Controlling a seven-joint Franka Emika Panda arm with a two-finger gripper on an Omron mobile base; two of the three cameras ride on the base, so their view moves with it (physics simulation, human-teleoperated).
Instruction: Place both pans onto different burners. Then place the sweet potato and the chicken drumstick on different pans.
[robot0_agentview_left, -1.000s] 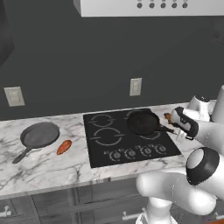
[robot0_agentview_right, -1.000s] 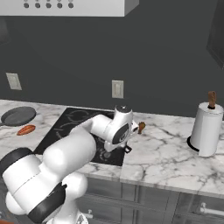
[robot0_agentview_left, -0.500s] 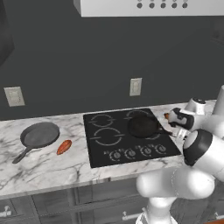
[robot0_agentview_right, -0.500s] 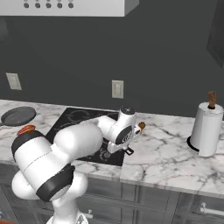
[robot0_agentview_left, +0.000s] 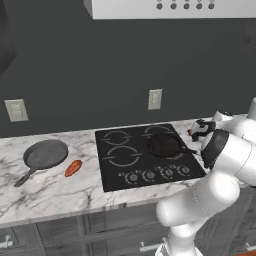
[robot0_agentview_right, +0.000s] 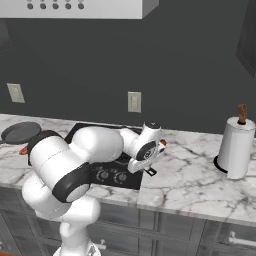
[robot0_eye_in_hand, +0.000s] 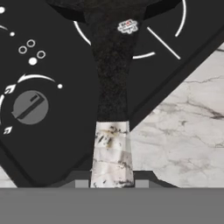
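We see a dark-walled kitchen with a marble counter (robot0_agentview_left: 45, 192) and a black glass cooktop (robot0_agentview_left: 145, 172); our white arm reaches to the cooktop's right side. The near-black pan (robot0_agentview_left: 164, 145) sits on the right-hand burner nearest the knobs, its thin handle (robot0_eye_in_hand: 111, 74) pointing right toward the gripper (robot0_eye_in_hand: 112, 183). In the hand view the handle runs straight down between the jaws, dark near the pan and pale with marbling at the lower end; the jaws stand narrowly apart around it, so we judge the gripper to be closed on the pan handle, holding it by the end so the pan body can settle flat inside the ring of a burner (robot0_eye_in_hand: 175, 39).

The dull grey pan (robot0_agentview_left: 45, 154) lies well apart on the counter left of the cooktop, handle toward the front edge, not yet on any burner; the sweet potato (robot0_agentview_left: 73, 168) lies just beside it on the marble, between pan and cooktop. A small brownish lump near the wrist, at the counter's right, may be the chicken drumstick (robot0_agentview_left: 190, 131); it is too small for us to be sure.

A small light emblem (robot0_eye_in_hand: 127, 26) sits on the handle near the pan; its writing is unreadable. White dial markings surround a knob (robot0_eye_in_hand: 29, 106), with no legible words. A paper towel roll (robot0_agentview_right: 235, 147) stands far right.
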